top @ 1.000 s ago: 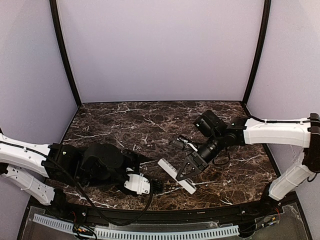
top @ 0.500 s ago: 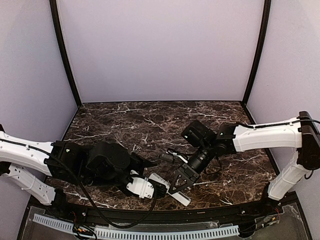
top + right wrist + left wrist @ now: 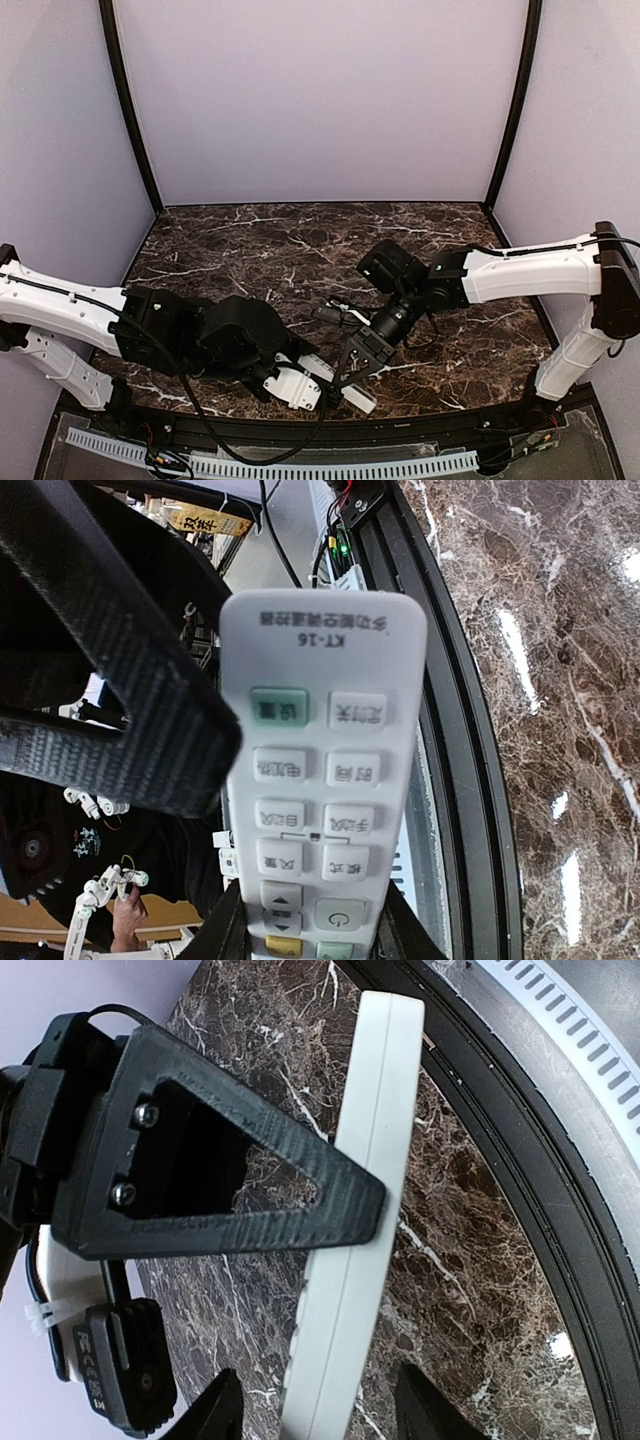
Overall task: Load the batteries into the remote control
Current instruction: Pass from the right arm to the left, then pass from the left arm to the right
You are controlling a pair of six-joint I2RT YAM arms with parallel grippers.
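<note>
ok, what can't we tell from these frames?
- Batteries: in no view.
- Battery bay of the remote control: right wrist shows only buttons, left wrist only its side edge.
- Remote's lower end: cut by right wrist's bottom edge.
- left pincer: only fingertips show in left wrist view.

The remote control (image 3: 320,770) is white with two green buttons (image 3: 278,708). The worktop (image 3: 250,250) is dark brown with thin white wiggly lines.

This looks like a robotics lab test cell: plain lilac panels (image 3: 320,100) and black posts (image 3: 130,110) enclose a dark marble-patterned bench (image 3: 250,250) with two robot arms (image 3: 530,268) mounted at its near edge. A slotted cable duct (image 3: 300,466) and loose wiring (image 3: 268,525) lie just past that edge.
</note>
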